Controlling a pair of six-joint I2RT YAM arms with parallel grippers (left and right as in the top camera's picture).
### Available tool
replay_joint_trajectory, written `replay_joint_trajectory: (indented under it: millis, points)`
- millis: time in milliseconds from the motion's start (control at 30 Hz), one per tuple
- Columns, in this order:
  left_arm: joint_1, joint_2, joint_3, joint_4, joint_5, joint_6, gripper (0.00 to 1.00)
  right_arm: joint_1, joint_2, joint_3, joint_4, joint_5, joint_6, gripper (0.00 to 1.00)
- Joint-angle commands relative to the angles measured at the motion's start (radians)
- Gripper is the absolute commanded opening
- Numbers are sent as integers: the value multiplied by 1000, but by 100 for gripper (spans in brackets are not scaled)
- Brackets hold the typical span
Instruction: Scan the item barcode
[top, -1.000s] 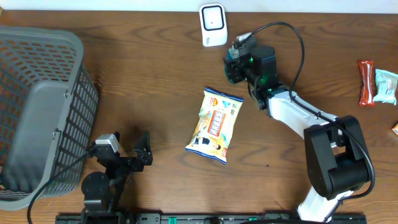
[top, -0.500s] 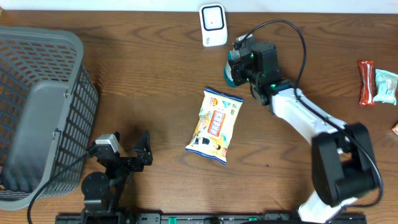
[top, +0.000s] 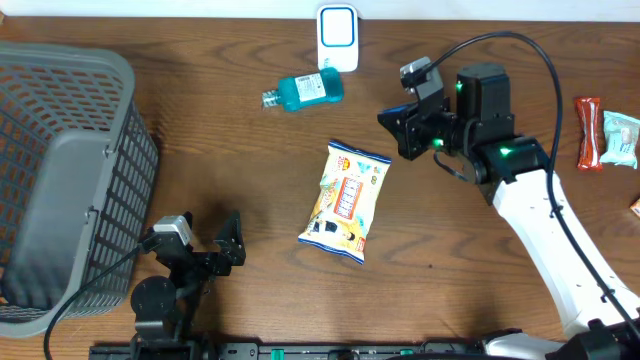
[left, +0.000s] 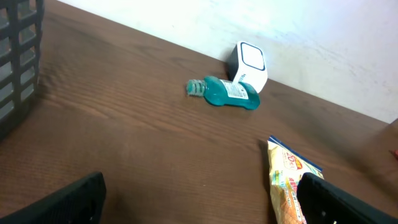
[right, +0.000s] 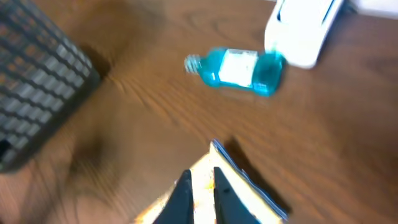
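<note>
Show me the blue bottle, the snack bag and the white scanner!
blue bottle (top: 312, 90), overhead view, middle of its body.
snack bag (top: 346, 198), overhead view, middle of its printed front.
white scanner (top: 338, 30), overhead view, its top face.

Wood-grain table (top: 220, 160), translucent teal plastic bottle (top: 303, 90), seemingly glossy snack packet (top: 346, 200)

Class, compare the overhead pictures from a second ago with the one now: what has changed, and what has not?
The right tool let go of the teal bottle, which now lies on its side left of the scanner, then drew back rightward and shut empty. The snack bag, basket and open left tool stayed put.
</note>
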Motion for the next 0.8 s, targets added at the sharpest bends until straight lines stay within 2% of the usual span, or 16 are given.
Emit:
replay_joint_trajectory:
  millis: [0,100,233,333,633,767]
  points:
    - [-3,-4,-16,-21,13,2,98,27,15,10,-36,66,-88,17]
    - [-3,-4,-16,-21,13,2,98,56,35,10,-23,82,-107,29]
    - [-3,-4,-16,-21,13,2,98,106,85,10,12,157,-102,29]
    - [-3,-4,-16,-21,13,3,98,137,131,10,45,227,-74,36]
    - [-3,-4,-16,-21,13,2,98,210,368,28,362,280,-8,24]
    - [-3,-4,-16,-21,13,2,98,233,522,159,433,323,8,16]
